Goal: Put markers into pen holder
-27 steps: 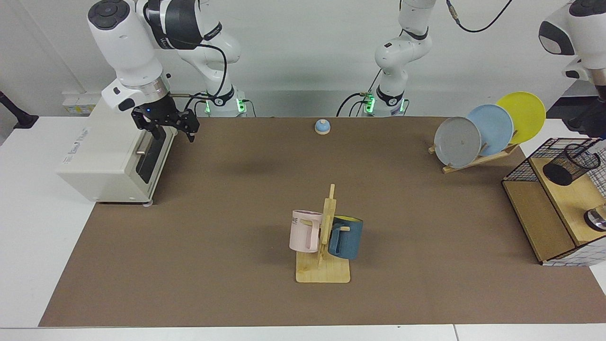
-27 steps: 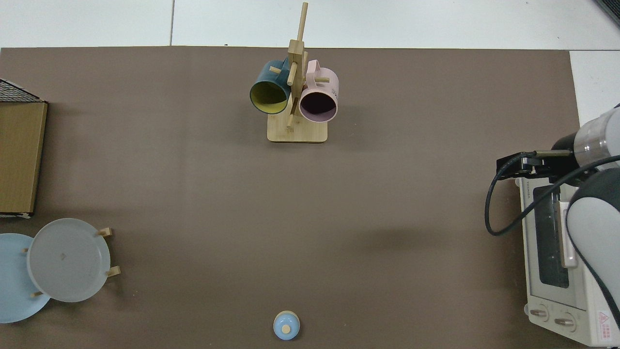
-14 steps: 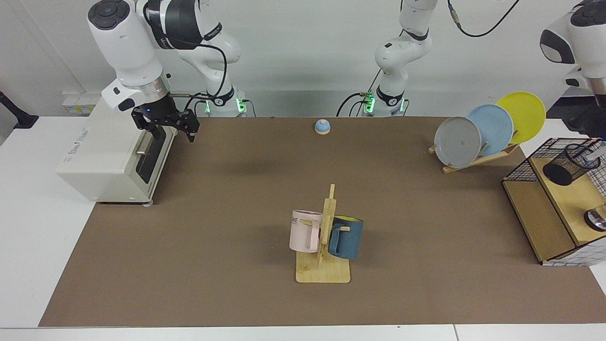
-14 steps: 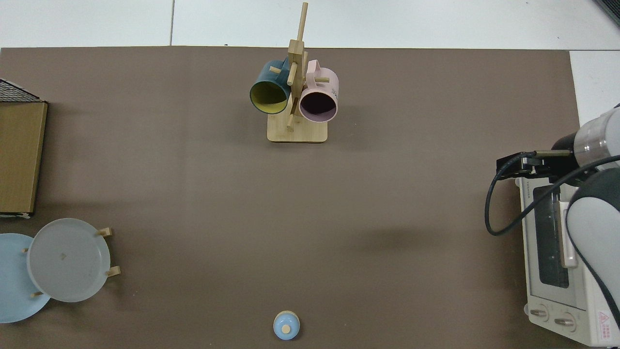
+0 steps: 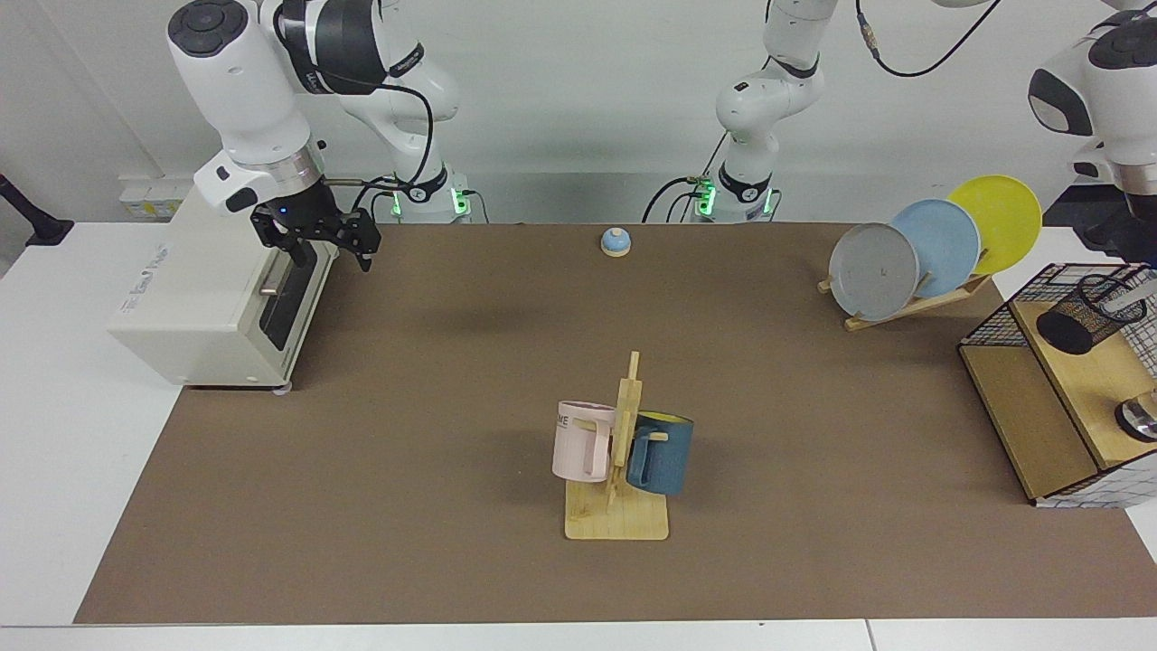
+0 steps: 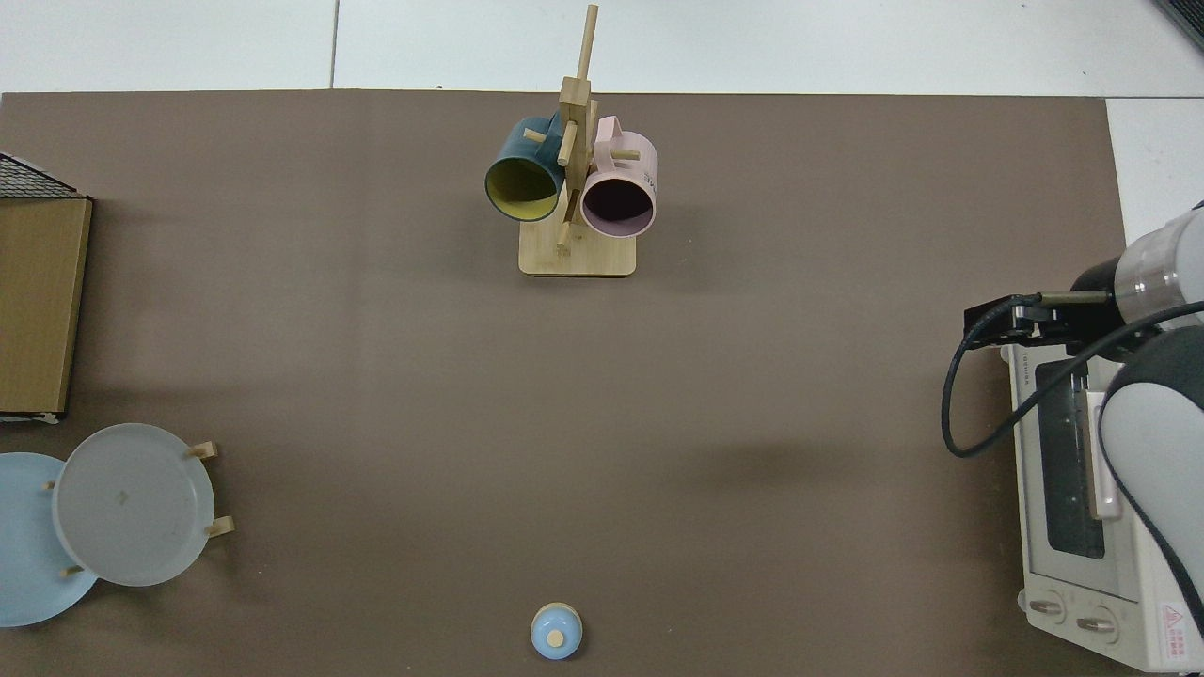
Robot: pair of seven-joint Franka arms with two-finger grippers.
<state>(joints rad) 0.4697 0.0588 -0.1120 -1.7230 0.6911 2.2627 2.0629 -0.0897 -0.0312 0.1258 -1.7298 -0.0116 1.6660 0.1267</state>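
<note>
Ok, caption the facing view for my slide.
Left arm above the pen holder on the wire shelf; right gripper open, waiting by the toaster oven.

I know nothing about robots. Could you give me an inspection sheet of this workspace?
Surface: brown mat on a white table.
Job's things: holder on the shelf box; a slim white shape at its rim may be the marker.
Clutter: mug rack, plates, bell, oven.
Grippers: right gripper waits by the oven front, jaws open; left gripper above the holder.
Cables: black cable loops at the right arm.
Surroundings: white wall.
</note>
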